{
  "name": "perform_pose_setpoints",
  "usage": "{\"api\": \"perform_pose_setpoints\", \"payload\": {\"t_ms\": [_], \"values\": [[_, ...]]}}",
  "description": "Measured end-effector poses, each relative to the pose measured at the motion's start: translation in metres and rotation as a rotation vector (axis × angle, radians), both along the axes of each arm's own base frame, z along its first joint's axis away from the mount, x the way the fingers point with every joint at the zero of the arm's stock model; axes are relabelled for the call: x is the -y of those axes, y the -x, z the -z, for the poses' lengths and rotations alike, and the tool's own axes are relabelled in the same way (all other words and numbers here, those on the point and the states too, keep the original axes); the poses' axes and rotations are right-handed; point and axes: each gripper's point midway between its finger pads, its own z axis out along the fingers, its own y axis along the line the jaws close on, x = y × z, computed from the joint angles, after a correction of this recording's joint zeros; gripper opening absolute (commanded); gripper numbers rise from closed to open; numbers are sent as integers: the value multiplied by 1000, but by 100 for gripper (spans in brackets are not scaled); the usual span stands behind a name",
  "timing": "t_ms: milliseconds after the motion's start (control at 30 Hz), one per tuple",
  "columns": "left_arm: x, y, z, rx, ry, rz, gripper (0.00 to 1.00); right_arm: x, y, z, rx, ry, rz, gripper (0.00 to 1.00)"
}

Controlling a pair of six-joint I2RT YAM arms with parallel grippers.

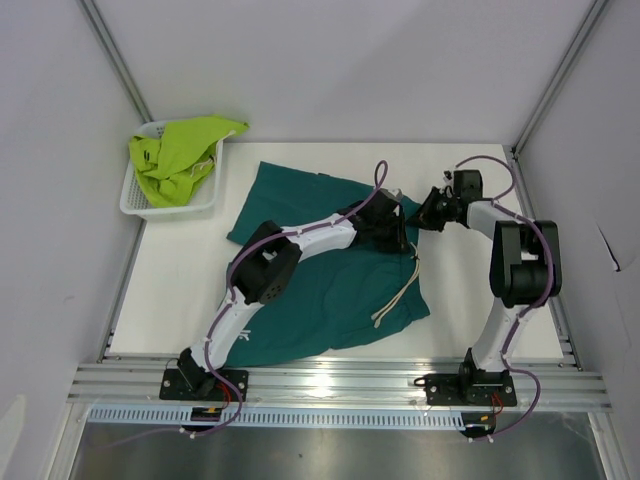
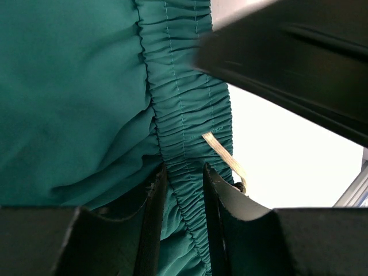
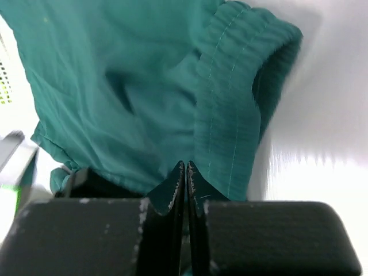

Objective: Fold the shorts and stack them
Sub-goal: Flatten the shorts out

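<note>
Far-left corner of table (image 1: 180, 290): white mesh basket (image 1: 133, 203). Inside it, lime shorts (image 1: 180, 155), bunched, heaped above the rim, one flap draped over far-right rim.

Teal shorts (image 1: 320, 300): out of basket, spread flat-ish across table centre, running from just beside basket down twd near edge. Gathered waistband (image 2: 184, 109) on the side twd right edge. Pale drawstring (image 1: 400, 295) lies loose on the cloth there, trailing twd near edge.

L gripper (image 1: 385, 225): on far-right part of teal shorts. Wrist view: fingers (image 2: 154, 201) either side of waistband, pinching it; drawstring just beside one finger.

R gripper (image 1: 432, 210): at far-right corner of teal shorts, just beside L gripper. Fingertips (image 3: 177, 175) pressed together, touching teal cloth nr waistband. Can't tell if any cloth is caught btwn them.
</note>
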Motion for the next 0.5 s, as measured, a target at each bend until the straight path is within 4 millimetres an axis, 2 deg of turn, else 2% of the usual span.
{"api": "perform_pose_setpoints", "payload": {"t_ms": [100, 200, 500], "values": [[0, -1, 0, 3, -4, -4, 35, -5, -6, 22, -61, -39, -22, 3], [-1, -1, 1, 11, -15, -11, 35, 0, -13, 46, -135, -58, -8, 5], [-4, 1, 1, 89, -135, -54, 35, 20, -42, 48, -174, -39, 53, 5]]}}
